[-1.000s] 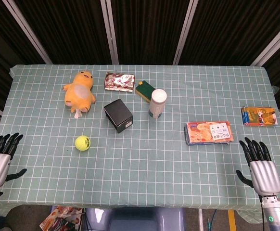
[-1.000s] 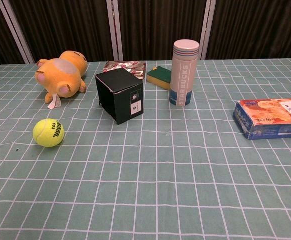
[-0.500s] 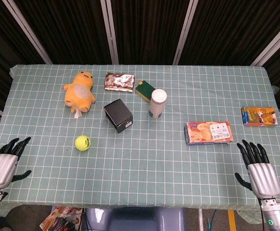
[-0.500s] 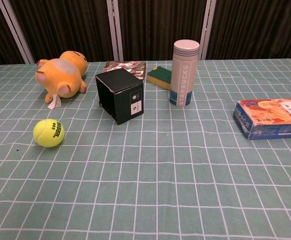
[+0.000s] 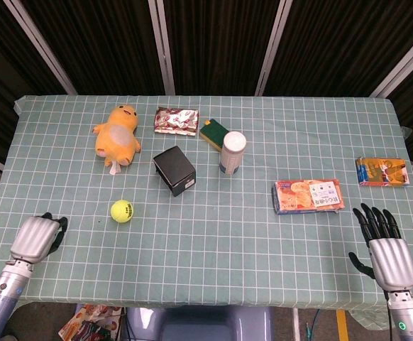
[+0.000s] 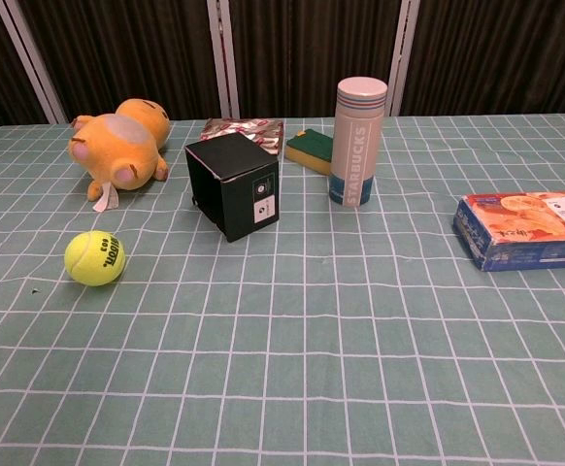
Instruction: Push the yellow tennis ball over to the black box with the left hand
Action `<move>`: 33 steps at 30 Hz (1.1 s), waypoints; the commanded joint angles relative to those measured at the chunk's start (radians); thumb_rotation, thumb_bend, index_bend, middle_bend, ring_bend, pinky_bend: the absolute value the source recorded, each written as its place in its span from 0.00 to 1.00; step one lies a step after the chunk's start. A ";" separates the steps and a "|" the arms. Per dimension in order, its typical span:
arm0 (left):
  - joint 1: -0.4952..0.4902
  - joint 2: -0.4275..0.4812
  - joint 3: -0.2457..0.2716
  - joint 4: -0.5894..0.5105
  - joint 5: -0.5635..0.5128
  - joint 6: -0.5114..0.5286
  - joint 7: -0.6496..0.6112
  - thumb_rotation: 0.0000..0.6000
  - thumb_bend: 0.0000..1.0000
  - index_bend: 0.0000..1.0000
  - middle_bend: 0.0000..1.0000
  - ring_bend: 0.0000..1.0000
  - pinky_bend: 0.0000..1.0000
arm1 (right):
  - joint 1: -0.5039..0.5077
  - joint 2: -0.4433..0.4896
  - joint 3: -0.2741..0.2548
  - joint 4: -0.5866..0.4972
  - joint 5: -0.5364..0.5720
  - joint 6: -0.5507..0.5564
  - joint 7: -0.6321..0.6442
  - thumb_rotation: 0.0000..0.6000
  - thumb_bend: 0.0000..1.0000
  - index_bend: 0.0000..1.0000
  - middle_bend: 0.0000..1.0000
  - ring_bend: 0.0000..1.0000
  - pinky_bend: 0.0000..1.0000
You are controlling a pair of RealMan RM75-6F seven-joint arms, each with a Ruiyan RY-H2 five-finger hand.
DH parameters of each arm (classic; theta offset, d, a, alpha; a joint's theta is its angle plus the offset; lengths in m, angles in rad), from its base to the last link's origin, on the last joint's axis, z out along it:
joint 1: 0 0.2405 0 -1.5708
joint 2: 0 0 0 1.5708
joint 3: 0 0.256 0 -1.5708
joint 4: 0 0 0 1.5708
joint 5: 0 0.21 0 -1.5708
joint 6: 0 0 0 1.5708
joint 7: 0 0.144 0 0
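The yellow tennis ball (image 5: 121,211) (image 6: 95,257) lies on the green checked cloth, left of centre. The black box (image 5: 174,170) (image 6: 232,184) stands up and to the right of it, a short gap away. My left hand (image 5: 37,236) hovers over the table's front left corner, well left of the ball and slightly nearer me. Its silver back faces up, only dark fingertips show past it, and it holds nothing. My right hand (image 5: 385,245) is at the front right edge with fingers spread and nothing in it. The chest view shows neither hand.
An orange plush duck (image 5: 117,135) lies behind the ball. A white Starbucks bottle (image 5: 232,152) stands right of the box, with a snack packet (image 5: 177,120) and green sponge (image 5: 213,132) behind. An orange carton (image 5: 309,196) and a small packet (image 5: 382,171) lie at right.
My left hand has moved right, in over the table's front left corner toward the ball, and its spread fingers have now curled in. The right hand barely shifted. Ball and box are still.
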 commanded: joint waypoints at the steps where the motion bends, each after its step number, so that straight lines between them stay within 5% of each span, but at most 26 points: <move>1: -0.060 -0.049 0.013 0.035 -0.032 -0.110 0.005 1.00 0.52 0.55 0.69 0.47 0.70 | -0.011 0.004 -0.003 0.002 -0.009 0.033 0.018 1.00 0.29 0.00 0.00 0.00 0.00; 33: -0.189 -0.220 -0.026 0.088 -0.163 -0.195 0.170 1.00 0.54 0.53 0.65 0.46 0.69 | -0.028 0.037 0.002 -0.004 -0.046 0.086 0.089 1.00 0.29 0.00 0.00 0.00 0.00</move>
